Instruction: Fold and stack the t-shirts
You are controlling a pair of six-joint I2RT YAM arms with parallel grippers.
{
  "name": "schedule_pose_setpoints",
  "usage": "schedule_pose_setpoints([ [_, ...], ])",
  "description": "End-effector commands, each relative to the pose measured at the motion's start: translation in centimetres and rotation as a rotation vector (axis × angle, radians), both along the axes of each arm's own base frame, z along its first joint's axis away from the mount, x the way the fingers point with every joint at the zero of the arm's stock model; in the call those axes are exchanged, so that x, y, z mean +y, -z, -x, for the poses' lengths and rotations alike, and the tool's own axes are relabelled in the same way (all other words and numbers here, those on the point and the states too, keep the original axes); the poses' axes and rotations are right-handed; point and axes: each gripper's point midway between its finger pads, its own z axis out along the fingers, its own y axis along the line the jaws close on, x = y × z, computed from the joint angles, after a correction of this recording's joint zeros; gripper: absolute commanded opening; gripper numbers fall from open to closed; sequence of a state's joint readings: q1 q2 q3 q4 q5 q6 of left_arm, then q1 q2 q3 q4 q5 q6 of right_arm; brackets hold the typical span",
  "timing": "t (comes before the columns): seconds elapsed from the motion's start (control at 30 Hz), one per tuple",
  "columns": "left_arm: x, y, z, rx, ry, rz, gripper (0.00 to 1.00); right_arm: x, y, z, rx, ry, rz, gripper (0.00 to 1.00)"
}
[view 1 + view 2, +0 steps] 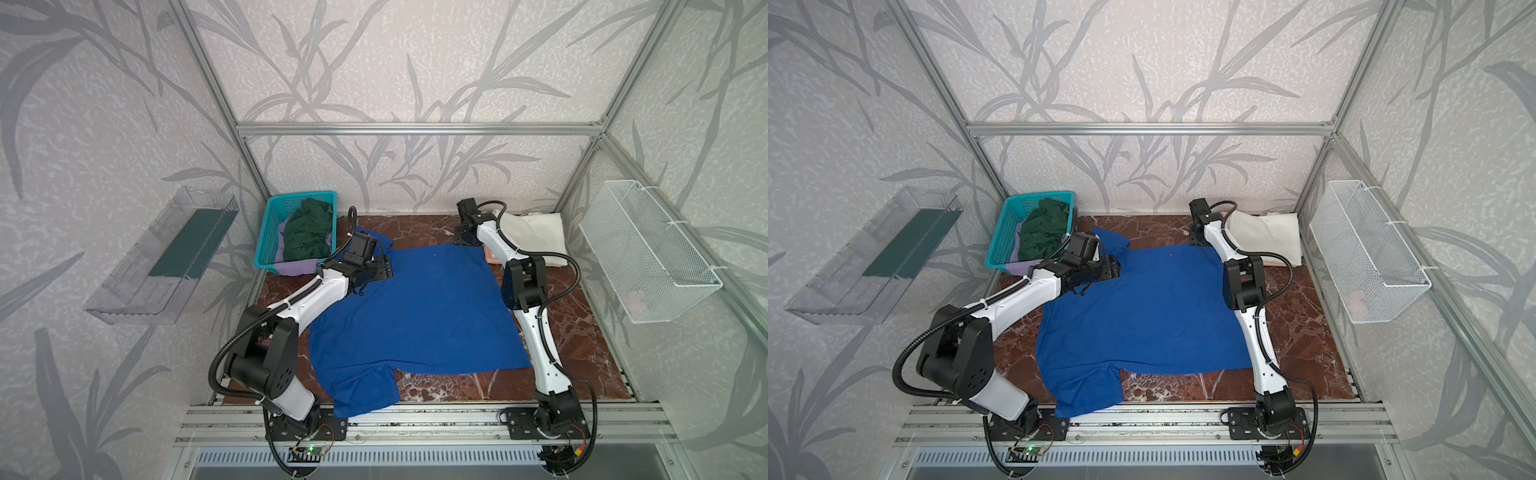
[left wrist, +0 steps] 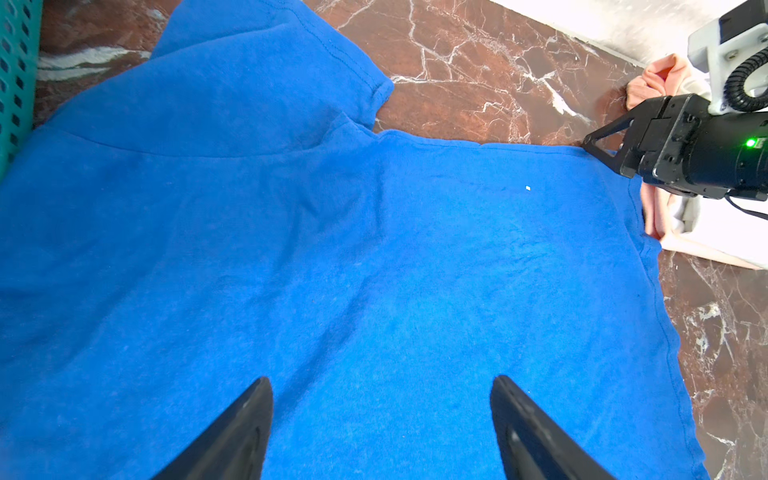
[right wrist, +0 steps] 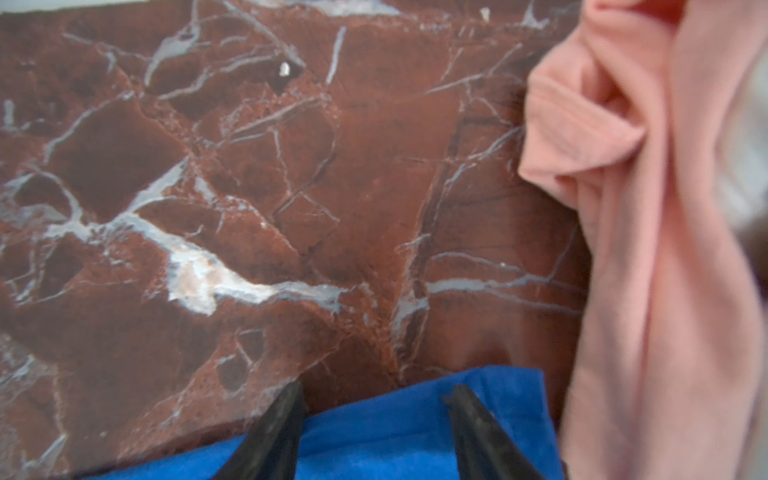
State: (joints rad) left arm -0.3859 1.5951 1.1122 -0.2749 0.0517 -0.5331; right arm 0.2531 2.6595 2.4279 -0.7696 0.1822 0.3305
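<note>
Hovering over the limp royal-blue cloth t-shirt [image 1: 415, 307], your left gripper [image 2: 382, 380] is gaping empty; your right gripper [image 3: 376, 390], parted, is seemingly straddling its hem corner: pinch there.

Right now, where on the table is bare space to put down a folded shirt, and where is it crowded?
Bare table: the front strip between blue t-shirt and front rail; the patch right of the right arm; the far strip between teal basket and right gripper. Crowded: the middle, and the far right corner with the cream-white shirt.
</note>
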Motion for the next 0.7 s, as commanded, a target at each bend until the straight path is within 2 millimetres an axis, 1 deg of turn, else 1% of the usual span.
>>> schedule_pose_setpoints([
  [0.0, 0.0, -1.3, -0.3, -0.035, 0.004, 0.009, 0.83, -0.6, 1.1, 3.4, 0.139, 0.049, -0.022, 0.61],
  [0.1, 0.0, -1.3, -0.2, -0.041, 0.009, 0.016, 0.83, -0.3, 1.4, 3.4, 0.138, 0.048, -0.046, 0.61],
  [0.23, 0.2, -1.6, 0.0, -0.048, 0.005, 0.008, 0.83, -1.2, 1.6, 4.5, 0.173, 0.143, -0.04, 0.61],
  [0.33, 0.2, -2.0, 0.0, -0.068, 0.005, 0.017, 0.83, -0.3, 1.9, 4.7, 0.16, 0.135, -0.096, 0.62],
  [0.43, 0.1, -2.0, 0.1, -0.069, 0.011, 0.021, 0.83, -0.5, 2.3, 5.1, 0.158, 0.153, -0.096, 0.62],
  [0.5, 0.0, -1.9, 0.1, -0.062, 0.015, 0.022, 0.83, -0.7, 2.8, 5.5, 0.171, 0.163, -0.092, 0.59],
  [0.53, 0.0, -1.8, 0.1, -0.059, 0.016, 0.022, 0.83, -0.7, 3.1, 5.7, 0.179, 0.167, -0.091, 0.57],
  [0.57, -0.1, -1.7, 0.2, -0.058, 0.018, 0.026, 0.83, -0.7, 3.3, 6.0, 0.189, 0.17, -0.092, 0.48],
  [0.6, -0.1, -1.7, 0.2, -0.056, 0.018, 0.028, 0.83, -0.7, 3.6, 6.2, 0.196, 0.172, -0.096, 0.35],
  [0.67, -0.1, -1.6, 0.3, -0.055, 0.016, 0.029, 0.83, -0.6, 4.0, 6.4, 0.204, 0.173, -0.101, 0.22],
])
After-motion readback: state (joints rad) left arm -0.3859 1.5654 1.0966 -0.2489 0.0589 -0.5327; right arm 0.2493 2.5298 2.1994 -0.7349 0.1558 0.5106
